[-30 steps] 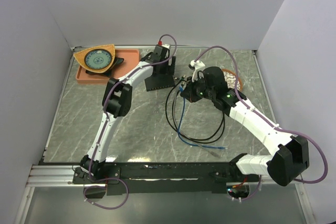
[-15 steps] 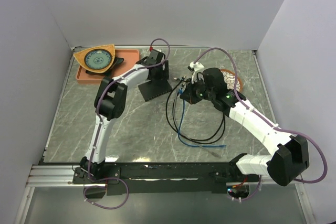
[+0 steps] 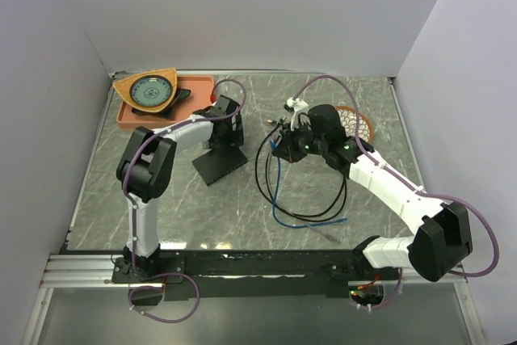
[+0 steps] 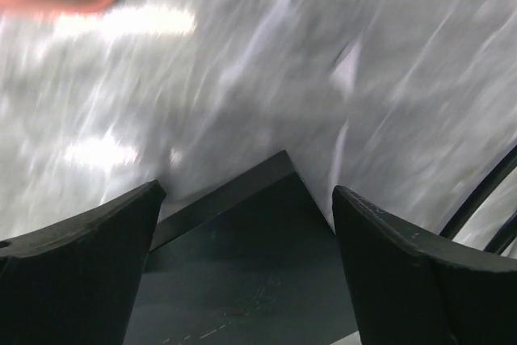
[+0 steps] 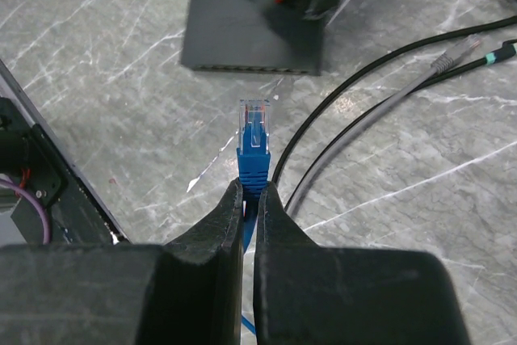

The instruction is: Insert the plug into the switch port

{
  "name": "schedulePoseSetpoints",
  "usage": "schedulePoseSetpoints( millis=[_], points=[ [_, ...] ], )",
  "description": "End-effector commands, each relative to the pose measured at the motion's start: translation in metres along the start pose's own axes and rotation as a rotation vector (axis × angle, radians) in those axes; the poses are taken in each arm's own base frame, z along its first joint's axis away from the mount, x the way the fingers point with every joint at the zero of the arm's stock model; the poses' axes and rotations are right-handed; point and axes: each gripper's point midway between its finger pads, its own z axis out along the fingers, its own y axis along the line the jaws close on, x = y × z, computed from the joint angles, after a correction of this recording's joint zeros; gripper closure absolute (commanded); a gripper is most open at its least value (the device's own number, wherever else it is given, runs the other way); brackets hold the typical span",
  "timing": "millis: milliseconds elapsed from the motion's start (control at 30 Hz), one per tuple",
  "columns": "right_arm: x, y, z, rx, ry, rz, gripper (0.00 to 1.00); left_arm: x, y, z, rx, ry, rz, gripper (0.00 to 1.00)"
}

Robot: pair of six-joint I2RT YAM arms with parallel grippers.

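The flat black switch box (image 3: 218, 161) lies turned cornerwise left of the table's middle. My left gripper (image 3: 221, 128) is over its far part. In the left wrist view the wide-spread fingers (image 4: 105, 240) sit on either side of the box (image 4: 250, 272), whose corner pokes out between them. The row of switch ports (image 5: 246, 68) runs along the box edge that faces my right gripper. My right gripper (image 5: 249, 190) is shut on the blue cable just behind its clear-tipped plug (image 5: 253, 127). The plug points at the ports, a short gap away. In the top view the right gripper (image 3: 284, 151) is right of the box.
Black and blue cables (image 3: 307, 204) loop on the marble table below the right gripper, with loose cable ends (image 5: 452, 50) to its right. An orange tray (image 3: 198, 86) holding a fan-shaped dish (image 3: 148, 90) stands at the back left. A round patterned item (image 3: 355, 123) lies behind the right arm.
The left gripper swung left and toward the near edge. The black box moved and turned with it. The right gripper shifted slightly left with the plug still held.
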Motion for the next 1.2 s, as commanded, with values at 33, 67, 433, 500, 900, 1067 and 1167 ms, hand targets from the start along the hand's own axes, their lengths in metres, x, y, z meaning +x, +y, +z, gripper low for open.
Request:
schedulePoseSetpoints(
  millis=[33, 67, 433, 500, 900, 1067, 1167],
  points=[
    [-0.018, 0.012, 0.003, -0.032, -0.035, -0.047, 1.00, -0.004, 0.003, -0.040, 0.043, -0.014, -0.020, 0.02],
    [-0.020, 0.014, 0.003, -0.035, -0.039, -0.050, 1.00, -0.014, 0.000, -0.047, 0.063, -0.043, -0.023, 0.01],
    [-0.015, 0.036, 0.015, -0.010, 0.027, -0.142, 1.00, -0.071, 0.060, -0.083, 0.206, -0.159, -0.216, 0.04],
    [-0.007, 0.043, 0.023, -0.008, 0.053, -0.163, 1.00, -0.064, 0.070, -0.085, 0.216, -0.147, -0.242, 0.04],
    [0.057, 0.055, 0.080, 0.001, 0.226, -0.190, 1.00, 0.006, 0.054, -0.060, 0.459, -0.030, -0.317, 0.02],
    [0.073, 0.060, 0.093, 0.029, 0.282, -0.218, 1.00, 0.025, 0.055, -0.062, 0.471, 0.004, -0.348, 0.07],
    [0.087, 0.059, 0.102, 0.070, 0.324, -0.250, 1.00, 0.029, 0.052, -0.068, 0.494, -0.002, -0.356, 0.13]
  ],
)
